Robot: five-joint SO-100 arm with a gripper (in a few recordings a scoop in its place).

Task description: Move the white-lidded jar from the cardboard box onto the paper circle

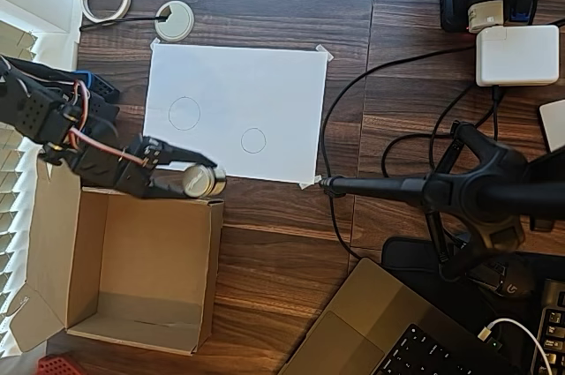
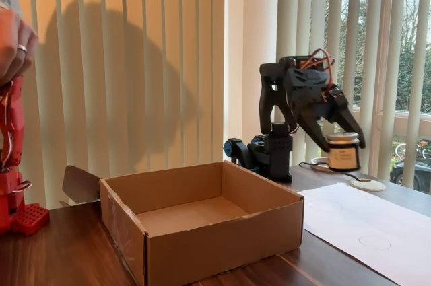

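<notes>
Jar (image 2: 343, 151) in pincer (image 2: 345, 139), above box (image 2: 202, 222) edge.

My gripper (image 1: 201, 176) hides part of the white-lidded jar (image 1: 208, 182) overhead; the jar's label lettering is too small to read.
</notes>
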